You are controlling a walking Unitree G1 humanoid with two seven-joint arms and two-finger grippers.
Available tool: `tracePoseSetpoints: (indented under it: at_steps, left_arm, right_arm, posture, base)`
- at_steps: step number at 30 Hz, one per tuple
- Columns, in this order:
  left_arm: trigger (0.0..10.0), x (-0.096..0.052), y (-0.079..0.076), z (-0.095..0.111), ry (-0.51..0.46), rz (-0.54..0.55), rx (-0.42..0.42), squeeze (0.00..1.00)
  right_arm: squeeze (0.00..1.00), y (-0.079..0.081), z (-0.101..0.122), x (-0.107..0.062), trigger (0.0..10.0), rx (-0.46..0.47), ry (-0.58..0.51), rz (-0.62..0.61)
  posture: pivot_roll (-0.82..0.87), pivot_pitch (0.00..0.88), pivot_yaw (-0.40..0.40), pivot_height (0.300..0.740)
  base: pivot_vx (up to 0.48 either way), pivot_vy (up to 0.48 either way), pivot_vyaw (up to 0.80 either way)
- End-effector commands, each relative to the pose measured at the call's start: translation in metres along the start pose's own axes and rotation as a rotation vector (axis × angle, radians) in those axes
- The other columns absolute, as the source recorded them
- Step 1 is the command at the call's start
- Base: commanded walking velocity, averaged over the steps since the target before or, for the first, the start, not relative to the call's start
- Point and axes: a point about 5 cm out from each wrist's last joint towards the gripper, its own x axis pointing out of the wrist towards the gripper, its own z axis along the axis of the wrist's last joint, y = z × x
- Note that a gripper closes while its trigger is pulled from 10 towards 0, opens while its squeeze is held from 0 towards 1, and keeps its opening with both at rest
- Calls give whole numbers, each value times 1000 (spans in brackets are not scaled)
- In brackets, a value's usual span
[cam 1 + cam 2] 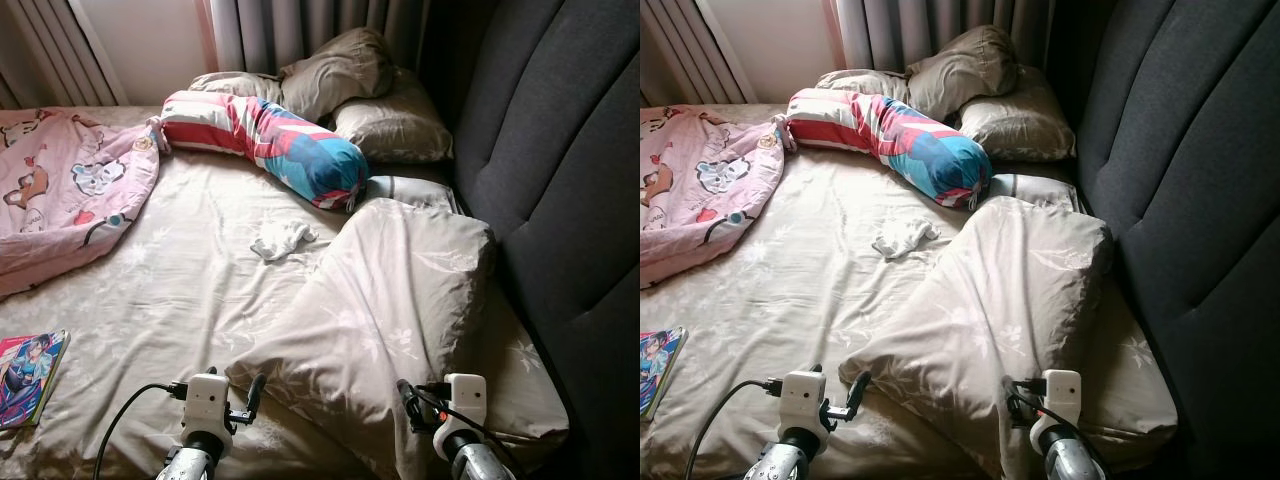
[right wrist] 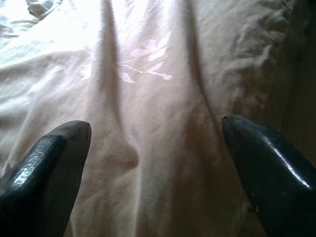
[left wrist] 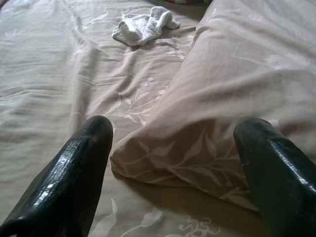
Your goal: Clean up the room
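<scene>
At 6 o'clock on the bed (image 1: 190,290): large beige pillow (image 1: 385,300) lying askew, near corner between left hand (image 3: 173,163) and right hand (image 2: 155,163), both spread open, gripping nothing. Likely light, soft, compressible; fabric bunches rather than slips. Best pinched at near corners, 1 per hand. White cloth (image 1: 281,239) at 12 o'clock.

A large pillow (image 1: 385,300) lies on the bed (image 1: 200,300) beside the headboard (image 1: 560,200) at right. A crumpled cloth (image 1: 282,240) sits left of it, a bolster (image 1: 265,140) behind, a blanket (image 1: 65,185) far left, a book (image 1: 30,375) near the left edge
</scene>
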Motion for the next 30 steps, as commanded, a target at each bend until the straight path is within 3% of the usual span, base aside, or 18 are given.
tracePoseSetpoints:
  at_steps: [1,16,22,24,29,30]
  left_arm:
    - [10000,-2,-1,-4,24,-17,7,0]
    - [10000,-2,-2,-2,16,-25,7,0]
    - [10000,-3,-2,-3,21,-28,8,0]
    - [10000,-3,-2,-3,23,-29,9,0]
    - [10000,-5,-1,-5,33,-31,10,0]
    - [10000,-6,-2,-6,35,-32,10,0]
  right_arm:
    - [0,-1,-5,-3,10000,2,14,-8]
    - [0,-1,-7,-4,10000,9,25,-13]
    - [0,-7,-17,-7,10000,-18,96,-76]
    - [0,-7,-17,-8,10000,-6,94,-82]
    - [0,-8,-21,-10,10000,122,88,-122]
    - [325,-9,-21,-10,10000,153,86,-134]
  posture:
    - [-25,183,-24,655]
    - [-23,189,-21,655]
    - [-20,196,-20,655]
    - [-20,196,-20,655]
    - [-17,202,-19,655]
    - [-17,202,-19,655]
  base:
    - [300,0,0]
    - [329,0,0]
    - [0,0,0]
    - [0,0,0]
    - [0,0,0]
    - [0,0,0]
